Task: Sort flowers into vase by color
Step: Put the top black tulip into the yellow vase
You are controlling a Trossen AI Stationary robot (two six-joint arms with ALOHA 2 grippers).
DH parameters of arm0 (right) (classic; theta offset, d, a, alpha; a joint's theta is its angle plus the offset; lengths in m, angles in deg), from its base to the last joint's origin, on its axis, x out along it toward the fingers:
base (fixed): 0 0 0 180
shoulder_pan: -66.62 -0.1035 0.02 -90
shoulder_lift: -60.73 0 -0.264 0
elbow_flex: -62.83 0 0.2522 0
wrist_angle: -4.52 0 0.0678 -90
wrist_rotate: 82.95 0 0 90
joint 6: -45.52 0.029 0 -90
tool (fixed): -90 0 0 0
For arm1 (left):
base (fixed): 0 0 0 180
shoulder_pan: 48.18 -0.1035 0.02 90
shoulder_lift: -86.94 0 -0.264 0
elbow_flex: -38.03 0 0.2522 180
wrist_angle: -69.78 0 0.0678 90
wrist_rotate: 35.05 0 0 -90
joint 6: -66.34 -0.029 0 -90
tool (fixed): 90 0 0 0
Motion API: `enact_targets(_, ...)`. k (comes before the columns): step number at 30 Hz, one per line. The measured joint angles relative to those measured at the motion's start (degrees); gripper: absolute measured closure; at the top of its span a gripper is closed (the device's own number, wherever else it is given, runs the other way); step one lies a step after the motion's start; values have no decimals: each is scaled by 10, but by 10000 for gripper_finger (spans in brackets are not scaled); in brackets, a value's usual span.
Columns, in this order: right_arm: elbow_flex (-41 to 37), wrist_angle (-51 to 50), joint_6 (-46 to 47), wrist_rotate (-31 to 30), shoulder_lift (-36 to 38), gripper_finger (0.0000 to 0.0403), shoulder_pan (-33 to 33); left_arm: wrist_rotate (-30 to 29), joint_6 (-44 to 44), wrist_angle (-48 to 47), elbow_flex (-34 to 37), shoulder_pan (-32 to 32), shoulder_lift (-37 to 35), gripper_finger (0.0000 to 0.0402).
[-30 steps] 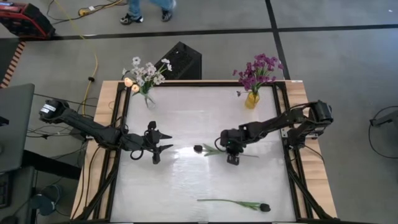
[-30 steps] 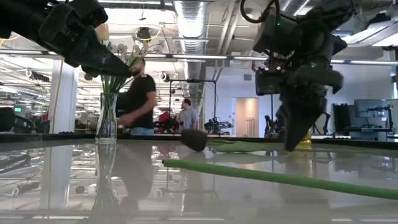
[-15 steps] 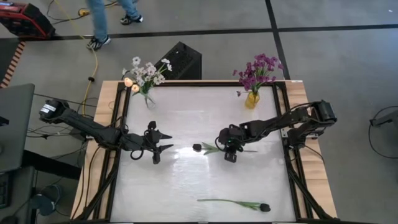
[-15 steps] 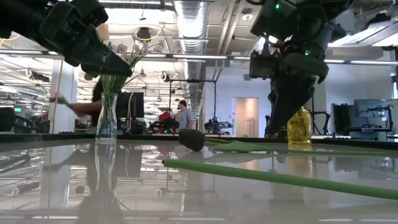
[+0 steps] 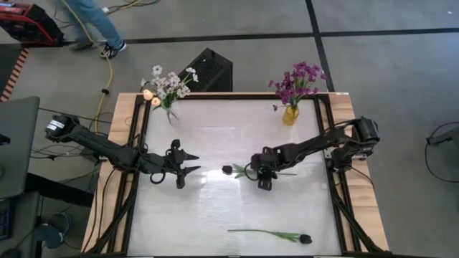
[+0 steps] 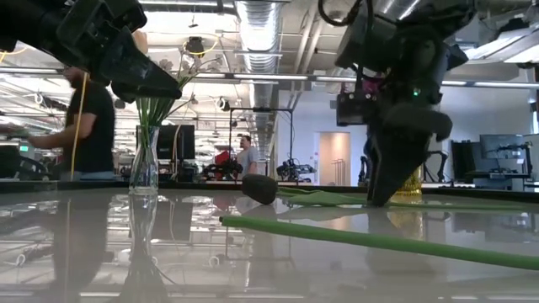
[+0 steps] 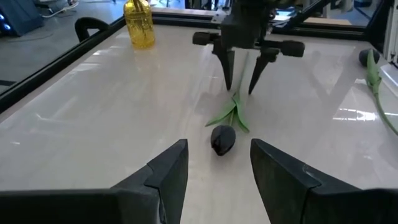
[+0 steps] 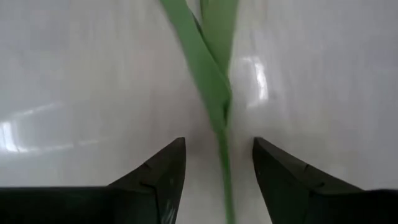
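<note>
A dark-budded flower lies flat at the table's middle, its bud point(image 5: 227, 170) toward the left and its green stem point(image 8: 222, 155) running right. My right gripper point(image 5: 262, 176) points steeply down over the stem, open, one finger on each side just past the leaves point(image 7: 231, 115); I see no touch. My left gripper point(image 5: 188, 163) hovers open to the left of the bud point(image 7: 222, 138). A clear vase point(image 5: 171, 113) at the far left holds white and peach flowers. A yellow vase point(image 5: 290, 115) at the far right holds purple ones.
A second dark-budded flower point(image 5: 269, 233) lies along the table's near edge, its bud point(image 5: 305, 238) to the right. A black rail frames the table point(image 5: 334, 186). A person walks on the floor beyond the far edge point(image 5: 93, 25).
My right gripper has opened and has shifted a little toward the table's left along the stem, sinking slightly. The dark-budded flower has shifted slightly to the left. A person has walked leftward behind the table.
</note>
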Motion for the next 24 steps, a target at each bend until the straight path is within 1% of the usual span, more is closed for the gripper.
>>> enact_targets(3,9,-3,1,-3,-24,196,0,0,1,-1,0,0,0,239)
enact_targets(6,21,-23,1,-4,-42,226,0,0,1,0,0,0,0,239)
enact_targets(9,37,-68,5,-11,-53,282,0,0,1,-1,0,0,0,239)
enact_targets(13,47,-106,24,-26,-49,372,-7,-1,3,-3,0,0,0,239)
enact_targets(14,47,-110,24,-27,-42,383,-10,-1,3,-1,0,0,0,239)
enact_targets(19,33,-102,11,-25,28,387,-28,-5,1,-2,0,-1,0,239)
enact_targets(22,5,-39,7,-70,102,387,-36,-5,1,-4,0,-1,0,239)
enact_targets(24,-38,-11,16,-108,155,387,-38,-5,1,-5,0,-1,0,239)
